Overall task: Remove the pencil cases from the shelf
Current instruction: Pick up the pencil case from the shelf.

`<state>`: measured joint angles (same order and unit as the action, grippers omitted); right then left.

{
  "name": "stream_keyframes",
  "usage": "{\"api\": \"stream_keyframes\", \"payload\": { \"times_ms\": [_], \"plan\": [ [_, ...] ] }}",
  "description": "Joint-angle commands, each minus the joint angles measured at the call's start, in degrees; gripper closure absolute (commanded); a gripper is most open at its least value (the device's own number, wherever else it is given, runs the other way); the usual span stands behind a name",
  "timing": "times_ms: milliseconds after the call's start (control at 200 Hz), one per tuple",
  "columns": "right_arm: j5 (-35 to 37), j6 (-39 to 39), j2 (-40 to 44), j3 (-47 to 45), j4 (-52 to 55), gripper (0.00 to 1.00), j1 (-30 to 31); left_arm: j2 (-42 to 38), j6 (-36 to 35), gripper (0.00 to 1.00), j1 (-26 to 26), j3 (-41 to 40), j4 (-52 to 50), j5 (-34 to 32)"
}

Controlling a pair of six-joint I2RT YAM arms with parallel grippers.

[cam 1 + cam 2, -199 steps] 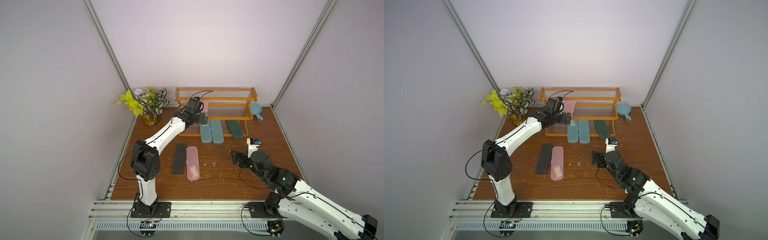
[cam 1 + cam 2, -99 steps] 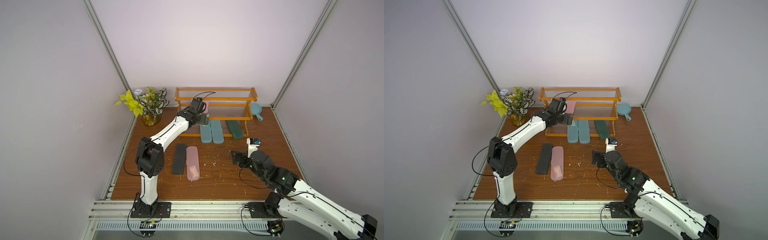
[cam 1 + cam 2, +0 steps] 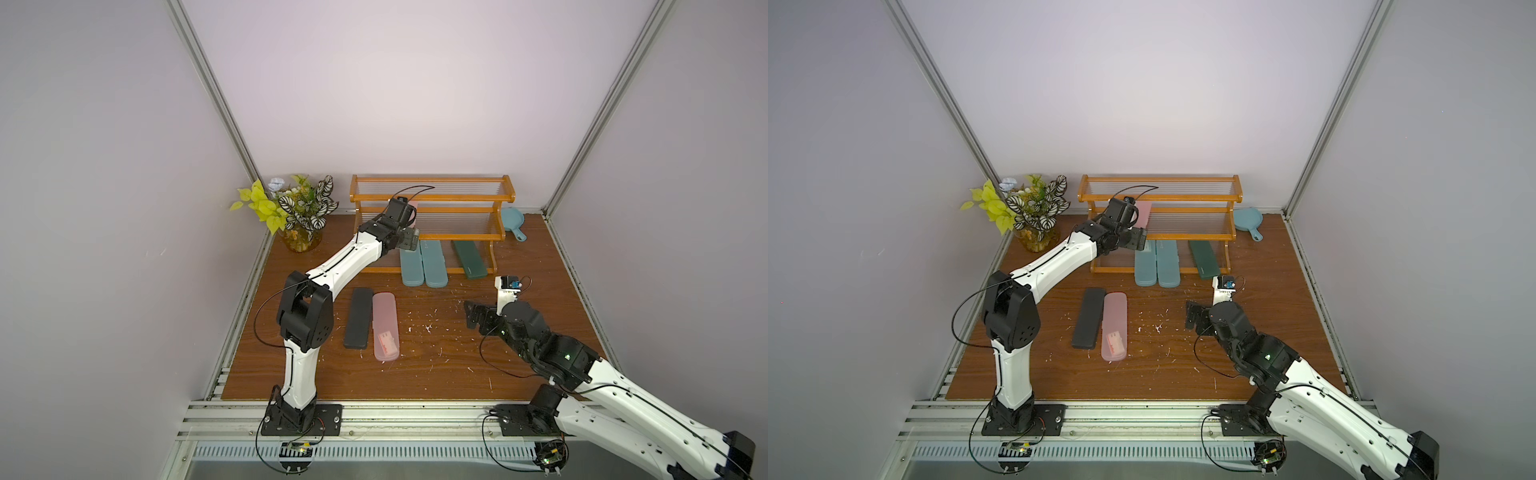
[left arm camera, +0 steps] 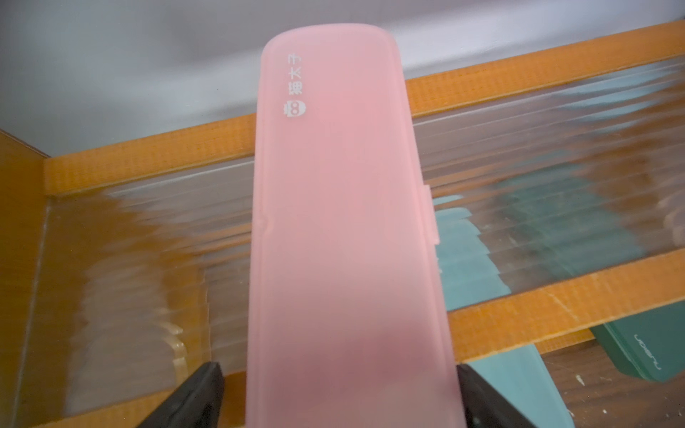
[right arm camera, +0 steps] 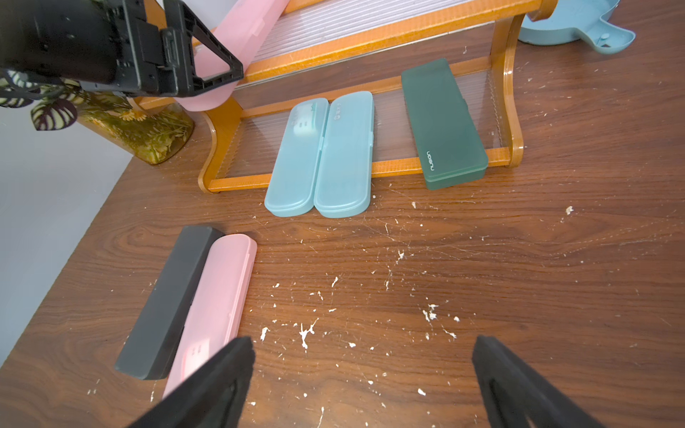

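Straddling pink case (image 4: 344,222) on shelf (image 4: 148,155) | left pincer (image 4: 337,374) | right pincer (image 5: 363,344) spread wide

Pink case (image 4: 344,241) on shelf (image 3: 432,191) middle tier; green case (image 5: 443,122) overhanging bottom tier

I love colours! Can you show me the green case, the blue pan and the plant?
green case (image 5: 443,122), right wrist view, middle of its lid.
blue pan (image 3: 512,217), in a top view, its round bowl.
plant (image 3: 287,205), in a top view, a striped leaf.
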<state>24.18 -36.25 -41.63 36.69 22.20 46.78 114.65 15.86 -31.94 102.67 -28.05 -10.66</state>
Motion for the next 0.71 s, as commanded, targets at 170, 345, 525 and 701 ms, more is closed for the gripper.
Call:
{"api": "stream_keyframes", "payload": {
  "times_ms": [170, 345, 525, 701],
  "plan": [
    [1.7, 1.0, 1.1, 2.0, 0.6, 0.01, -0.5, 1.4, -0.1, 0.23, -0.6, 1.6, -0.8, -0.5],
    [1.5, 0.9, 1.1, 1.9, 0.6, 0.01, -0.6, 0.6, 1.0, 0.32, -0.7, 1.1, -0.8, -0.6],
    [1.3, 0.7, 1.3, 1.7, 0.7, 0.01, -0.7, -1.5, 1.9, 0.34, -1.5, -0.6, -0.8, -1.7],
    [1.5, 0.8, 1.4, 1.7, 0.6, 0.01, -0.7, -5.6, 3.2, 0.35, -3.3, -4.2, -0.7, -3.9]
  ]
}}
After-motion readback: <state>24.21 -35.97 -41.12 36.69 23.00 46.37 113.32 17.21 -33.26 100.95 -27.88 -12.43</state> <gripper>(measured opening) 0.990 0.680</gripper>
